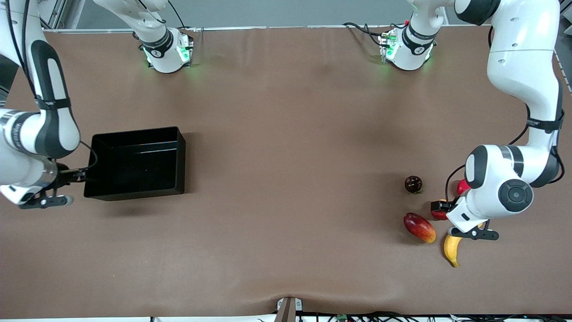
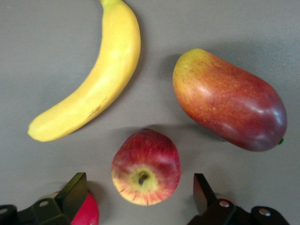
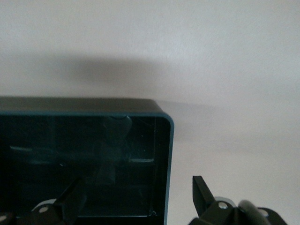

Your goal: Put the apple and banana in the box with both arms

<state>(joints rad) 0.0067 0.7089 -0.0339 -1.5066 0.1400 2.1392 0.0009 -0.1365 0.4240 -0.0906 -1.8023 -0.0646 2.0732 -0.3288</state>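
Observation:
The apple, red with yellow streaks, lies stem end up on the table between the spread fingers of my left gripper, which is open and low around it without closing. In the front view the apple is mostly hidden under the left gripper. The banana lies beside it, nearer the front camera, and also shows in the left wrist view. The black box sits toward the right arm's end. My right gripper is open and straddles the box wall, one finger inside and one outside.
An oblong red-orange mango-like fruit lies next to the apple and shows in the left wrist view. A plain red round fruit lies below one left finger. A dark round fruit lies farther from the front camera.

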